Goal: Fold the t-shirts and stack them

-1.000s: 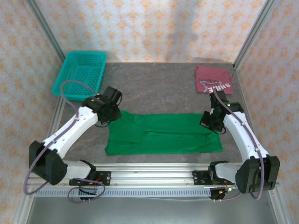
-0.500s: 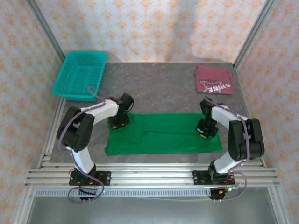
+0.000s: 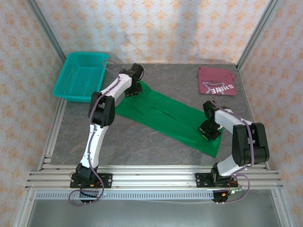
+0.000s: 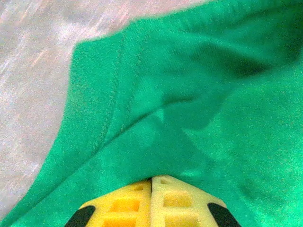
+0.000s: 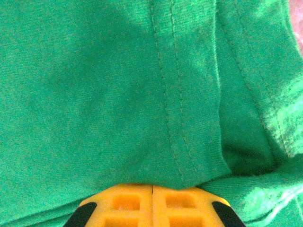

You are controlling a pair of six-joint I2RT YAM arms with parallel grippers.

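Left gripper (image 4: 151, 183) was noted clenched, pads pressed together on a pinch of the green t-shirt (image 4: 203, 123) beside a stitched hem. Right gripper (image 5: 152, 188) was likewise clenched on green cloth by a double-stitched seam. In the top view the shirt was stretched as a long strip, its axis diagonal: the left-held end far, near the teal basket (image 3: 80, 75), the right-held end near and to the right. The maroon t-shirt (image 3: 216, 81) was recorded folded in the far right corner, nearer the right arm. The next fold was judged to run along that diagonal.
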